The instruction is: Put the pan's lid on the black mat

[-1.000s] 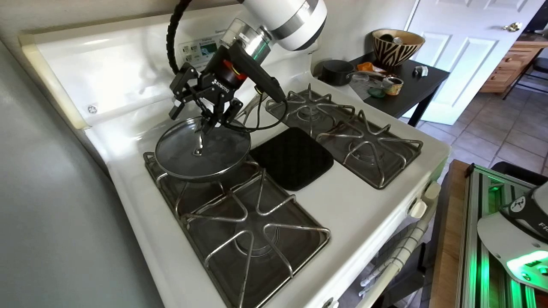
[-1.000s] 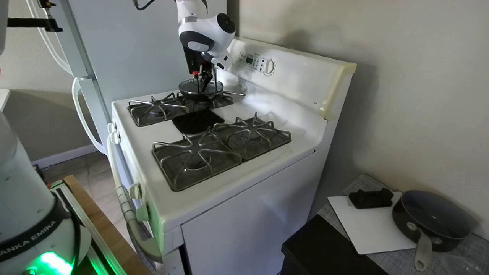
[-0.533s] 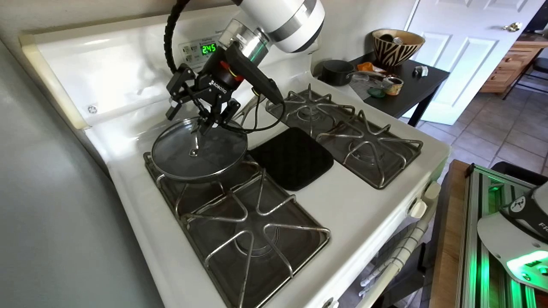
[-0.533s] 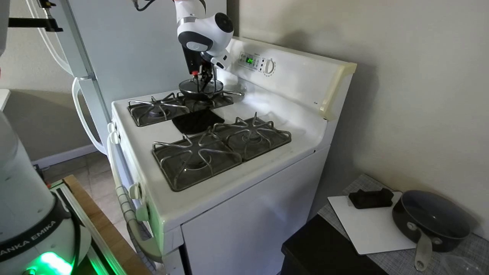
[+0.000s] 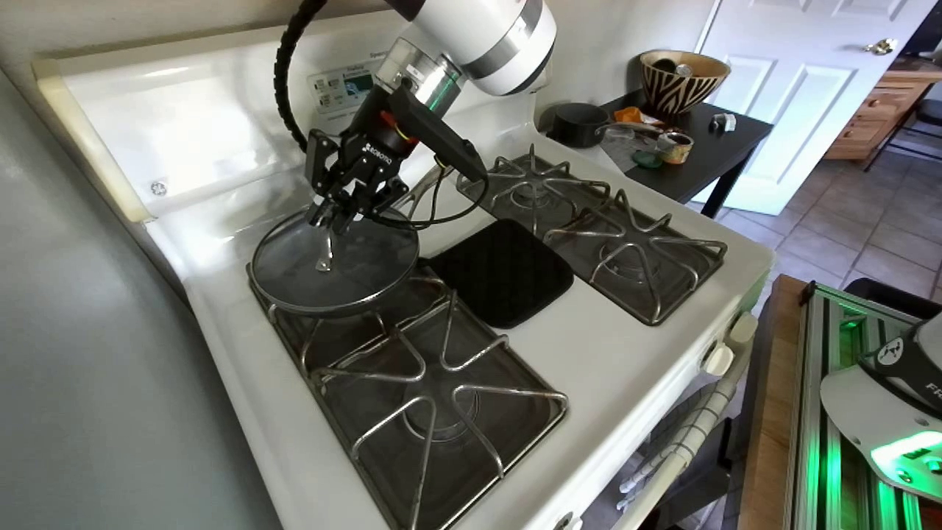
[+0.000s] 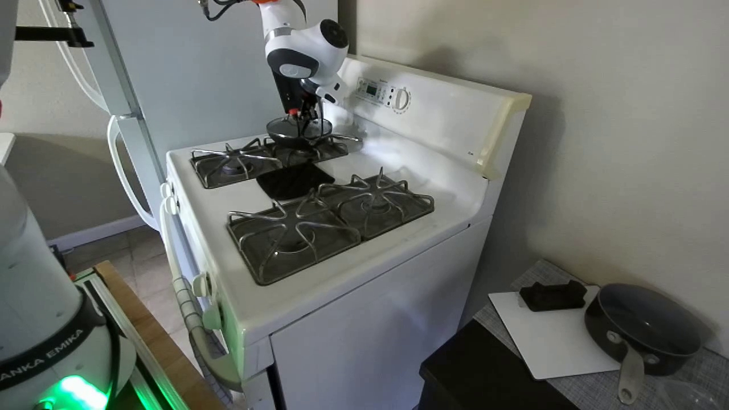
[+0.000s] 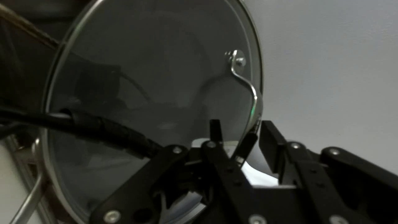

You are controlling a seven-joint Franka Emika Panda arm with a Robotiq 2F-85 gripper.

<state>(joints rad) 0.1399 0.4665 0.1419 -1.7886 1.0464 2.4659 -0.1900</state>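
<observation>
The jaws point downward, above the lid (image 5: 349,276), just where its arched metal handle (image 7: 251,90) rises. In the wrist view they stand part-way open: there is a narrow space between the two fingertips (image 7: 271,137), and the arched metal handle passes through this space. Whether the jaws press on it from both sides, I cannot tell, because this part is dark and blurred.

The lid, which is of clear glass with a metal rim, is below the jaws and rests on the pan (image 6: 290,142). The pan sits on one of the burner grates (image 5: 368,375) of the white stove (image 5: 603,346). Its long metal handle (image 6: 348,138) goes out from beneath the jaws toward the back panel (image 5: 191,103) of the stove.

The black mat (image 5: 504,272) lies flat on the stove, lower than the jaws and off to one side of them. It is near the pan, between the two pairs of burners.

Above the jaws is the white arm (image 5: 508,44). In the wrist view a black cable (image 7: 108,133) crosses in front of the lid, beside the jaws; whether it touches the glass, I cannot tell.

Well apart from the jaws, a dark counter (image 5: 717,149) carries a striped wooden bowl (image 5: 673,96) and a dark pot (image 6: 643,322).
</observation>
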